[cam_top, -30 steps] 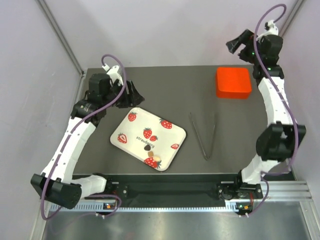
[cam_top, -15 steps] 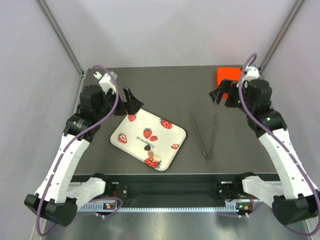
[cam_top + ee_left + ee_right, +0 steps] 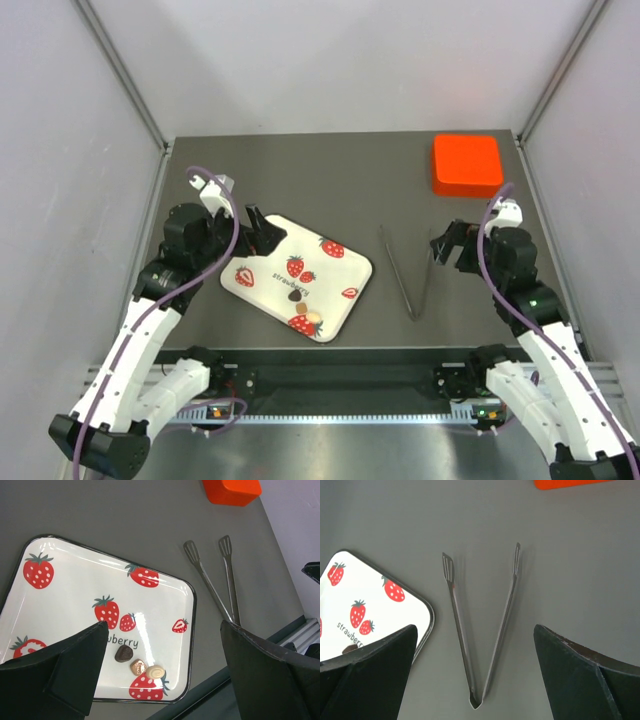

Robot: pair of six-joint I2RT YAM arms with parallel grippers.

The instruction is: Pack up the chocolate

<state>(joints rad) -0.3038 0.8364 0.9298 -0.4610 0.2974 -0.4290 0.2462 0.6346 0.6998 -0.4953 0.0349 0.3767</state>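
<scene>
Three chocolate pieces lie together near the front edge of a white strawberry-print tray: a dark brown one, a light brown one and a cream-white one. In the top view they show as a small cluster. My left gripper is open and empty above the tray's far left corner; in its wrist view the pieces lie between its spread fingers. My right gripper is open and empty just right of the metal tongs. In its wrist view the tongs lie between the fingers.
A red-orange square box sits at the back right of the dark table; it also shows in the left wrist view. The tray lies left of the tongs. The table's front edge with a metal rail runs just below the tray.
My right arm has swung down from the back right corner, past the red box, to beside the tongs. My left gripper has moved forward over the tray's corner.
</scene>
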